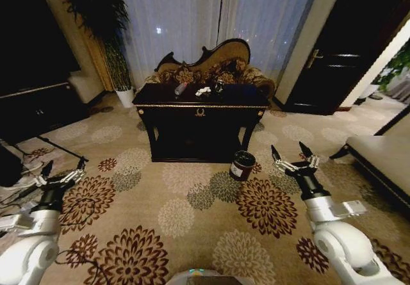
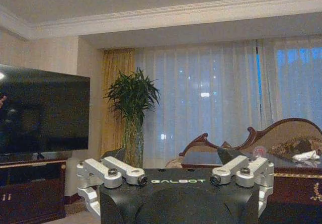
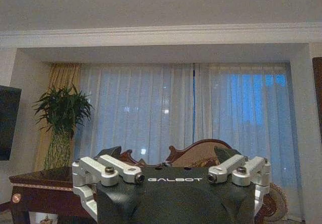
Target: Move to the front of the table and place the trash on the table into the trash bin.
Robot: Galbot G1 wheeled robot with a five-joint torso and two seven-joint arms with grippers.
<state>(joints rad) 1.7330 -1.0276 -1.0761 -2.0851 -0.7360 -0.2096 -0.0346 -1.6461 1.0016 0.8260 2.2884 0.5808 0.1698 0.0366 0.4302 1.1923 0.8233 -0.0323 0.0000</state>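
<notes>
Left gripper and right gripper: fingers spread wide, empty, at about tabletop height; bodies marked "GALBOT". Bin: on the floor by the table's front right leg, white label unreadable. Table: well beyond both. Trash: on tabletop, small, indistinct.

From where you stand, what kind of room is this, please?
Probably a formal living room or hotel lounge: an ornate carved sofa behind the black table, a floral carpet, a large television and full-length curtains.
</notes>
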